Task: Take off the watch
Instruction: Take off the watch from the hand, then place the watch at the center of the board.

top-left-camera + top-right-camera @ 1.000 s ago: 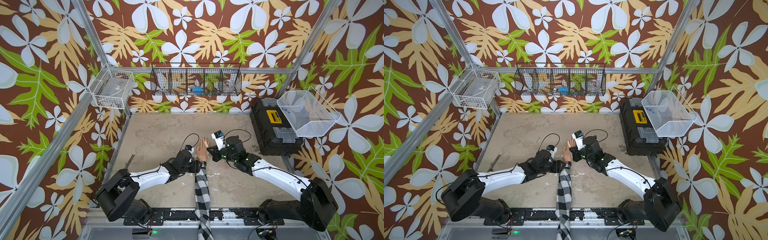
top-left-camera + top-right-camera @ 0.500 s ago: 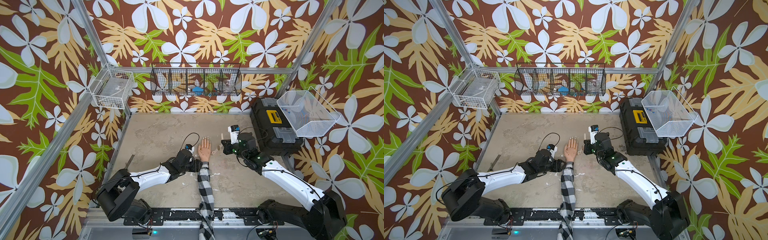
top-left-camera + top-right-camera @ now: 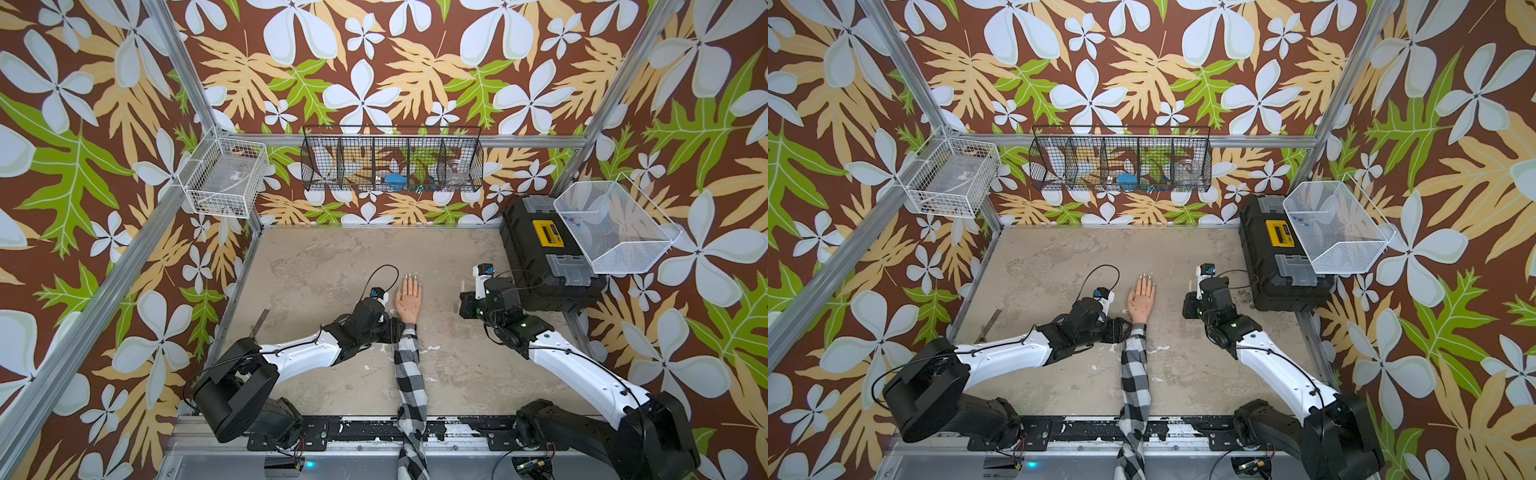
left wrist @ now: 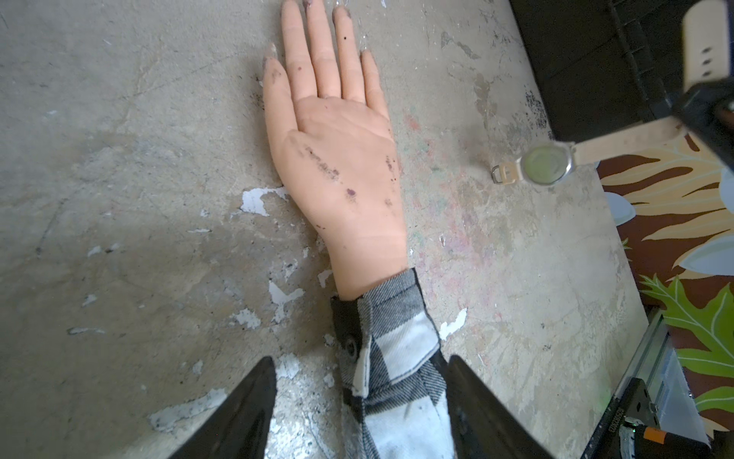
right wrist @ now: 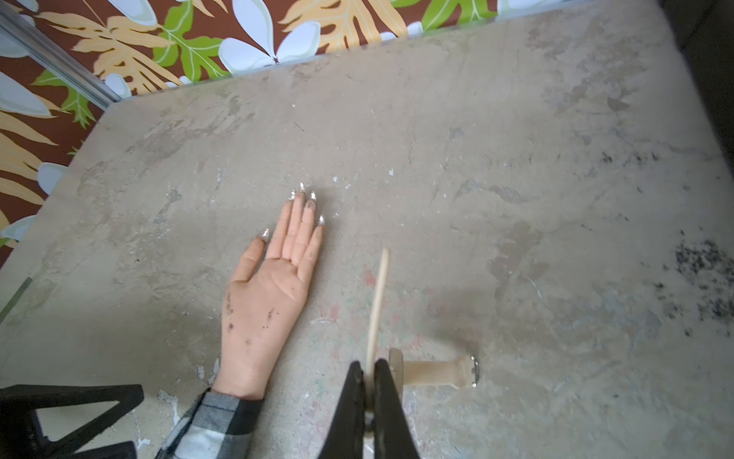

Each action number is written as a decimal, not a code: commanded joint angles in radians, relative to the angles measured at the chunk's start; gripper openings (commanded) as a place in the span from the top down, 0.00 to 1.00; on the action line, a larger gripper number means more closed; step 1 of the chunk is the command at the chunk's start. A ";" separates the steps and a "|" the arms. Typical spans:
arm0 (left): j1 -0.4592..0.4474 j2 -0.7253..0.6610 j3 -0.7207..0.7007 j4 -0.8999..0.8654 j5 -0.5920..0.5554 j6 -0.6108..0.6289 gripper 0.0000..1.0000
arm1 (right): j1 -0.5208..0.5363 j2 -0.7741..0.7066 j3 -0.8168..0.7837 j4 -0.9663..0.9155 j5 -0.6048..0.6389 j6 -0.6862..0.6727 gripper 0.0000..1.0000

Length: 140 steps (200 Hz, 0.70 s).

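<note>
In both top views little of the watch can be made out: only a thin pale sliver of strap is seen beside the right gripper, and the face is covered by the wrist. In the left wrist view the end of the long strap is cut off by the frame edge, as are the fingertips of the mannequin hand. The dial markings cannot be read. The buckle end is held clear of the surface.

The watch is held to the right of the mannequin hand, apart from it, between it and the black toolbox. The right gripper is closed tight on the long strap partway along, away from the face. Seen from the right wrist, that strap is viewed edge-on and runs straight away from the fingers as a narrow line. The part of the strap toward the face is turned out sideways at roughly a right angle, so the long axis is bent at the grip. In the left wrist view the round face is seen front-on, and the buckle end is pointed toward the mannequin hand.

The left gripper is parted, with one finger set on each side of the checked sleeve. Bare surface is visible between one finger and the cloth.
</note>
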<state>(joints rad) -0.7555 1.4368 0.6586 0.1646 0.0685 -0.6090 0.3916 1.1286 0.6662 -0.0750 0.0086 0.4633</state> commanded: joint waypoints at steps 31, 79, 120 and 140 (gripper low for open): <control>-0.001 -0.005 0.013 0.002 -0.002 -0.004 0.31 | -0.018 -0.013 -0.069 0.070 -0.007 0.028 1.00; -0.001 -0.014 0.012 -0.008 -0.009 -0.005 0.31 | -0.017 0.118 -0.024 0.115 -0.028 0.038 1.00; -0.002 -0.019 0.009 -0.010 -0.008 -0.010 0.31 | -0.018 0.246 0.021 0.144 -0.012 0.086 1.00; -0.001 -0.022 0.009 -0.010 -0.009 -0.012 0.31 | -0.018 0.305 0.046 0.163 -0.022 0.111 1.00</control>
<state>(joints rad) -0.7555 1.4231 0.6651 0.1539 0.0612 -0.6155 0.3740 1.3846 0.6868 0.0422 -0.0093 0.5289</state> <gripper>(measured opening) 0.690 0.069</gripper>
